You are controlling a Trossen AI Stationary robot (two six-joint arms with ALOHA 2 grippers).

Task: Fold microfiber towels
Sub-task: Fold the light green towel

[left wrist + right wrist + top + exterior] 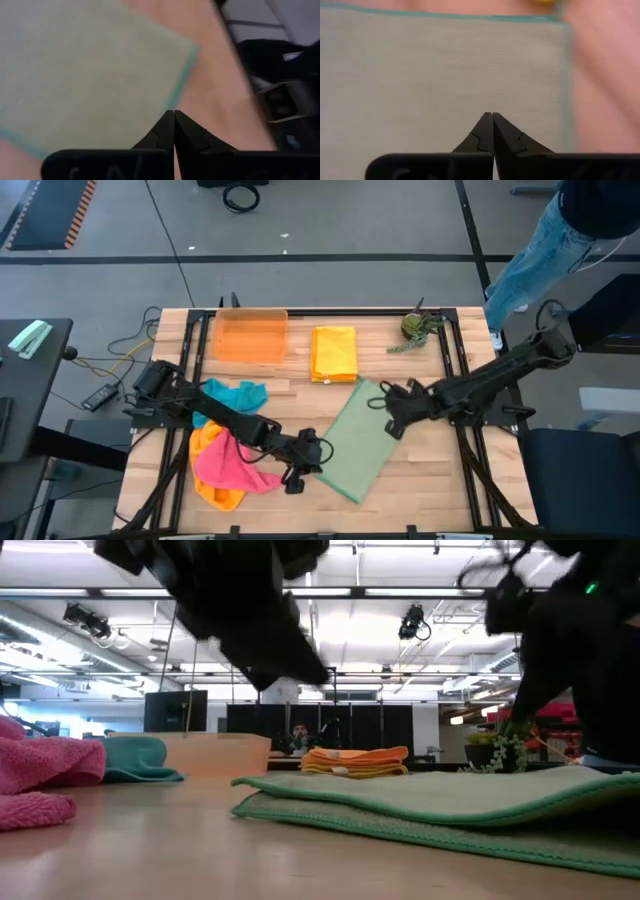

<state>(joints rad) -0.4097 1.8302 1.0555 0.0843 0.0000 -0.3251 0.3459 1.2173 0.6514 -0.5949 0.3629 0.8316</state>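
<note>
The left gripper (296,470) has its jaws pressed together on nothing and sits at the near-left edge of the sage green towel (362,439), while the right gripper (392,412), likewise closed and empty, hangs over that towel's far-right end. Between them the green towel lies as a long folded rectangle running diagonally, from its far corner close to the yellow towel (334,352) down toward the table's near edge; its long axis runs roughly from one gripper to the other, so each arm is nearest its own end, and a further fold would likely bring one short end over the other. Left of the left arm, the pink towel (232,464) lies heaped on the orange towel (214,492), with the teal towel (236,396) crumpled just beyond, all unfolded. The yellow one sits folded beside the orange tray (250,336), and a small plant (417,327) stands at the far right. The low view shows what the overhead cannot: the green towel (440,805) is doubled, one layer lying flat on another with two separate hemmed edges at its left end. The left wrist view shows a teal-stitched corner ahead of the closed fingertips (173,131); the right wrist view shows its own fingertips (492,131) poised over the cloth (445,75), well inside the hem.
</note>
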